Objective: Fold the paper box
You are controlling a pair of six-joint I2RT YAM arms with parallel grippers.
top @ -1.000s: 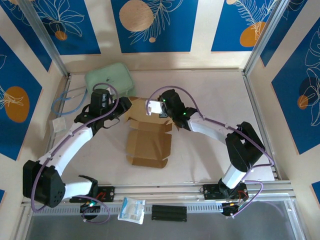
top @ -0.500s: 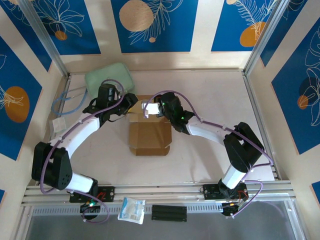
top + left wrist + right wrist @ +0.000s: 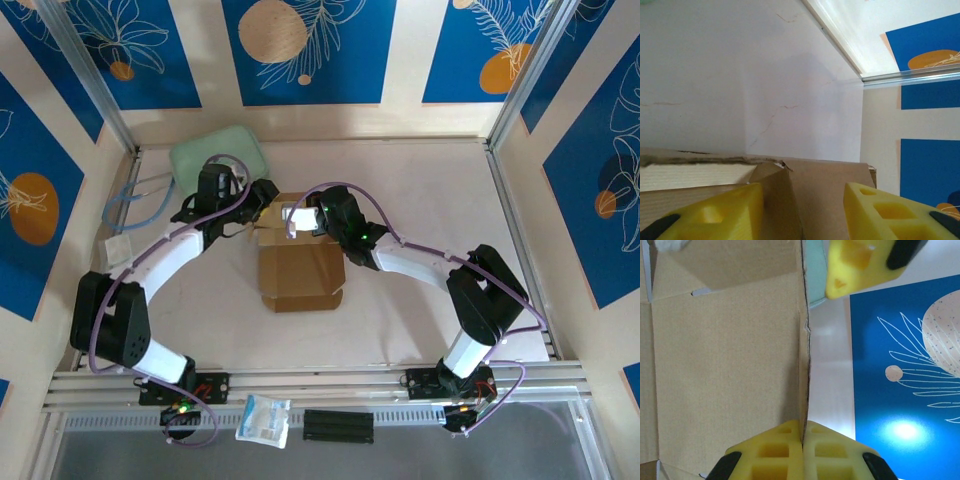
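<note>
Both arms have closed on the paper box (image 3: pixel 300 272) mid-table: right gripper (image 3: pixel 802 437) pinches its raised wall (image 3: pixel 740 365), left gripper (image 3: pixel 801 205) gapes astride a flap (image 3: pixel 777 195) (likely light, creasable card; best gripped at edges).

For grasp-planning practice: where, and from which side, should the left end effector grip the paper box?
Probably the raised far flap of the paper box, pinched across its thin edge from the left: the open left end effector straddles it; the rest lies flat.
</note>
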